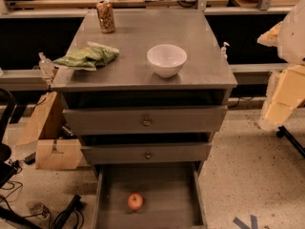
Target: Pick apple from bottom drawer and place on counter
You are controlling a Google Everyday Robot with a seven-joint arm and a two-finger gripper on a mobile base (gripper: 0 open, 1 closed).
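The apple [135, 201], small and red-orange, lies on the floor of the pulled-out bottom drawer [104, 194], near its middle front. The counter [143, 37] is the grey metal top of the cabinet. My gripper [281, 97], a cream-and-white shape, hangs at the right edge of the view. It is to the right of the cabinet, higher than the counter, well above and to the right of the apple. It holds nothing that I can see.
On the counter stand a white bowl [167, 59], a green snack bag [86, 57] at the left and a can [106, 16] at the back left. Two upper drawers [145, 121] are partly pulled out. Cardboard boxes [52, 147] and cables [62, 213] lie on the floor at the left.
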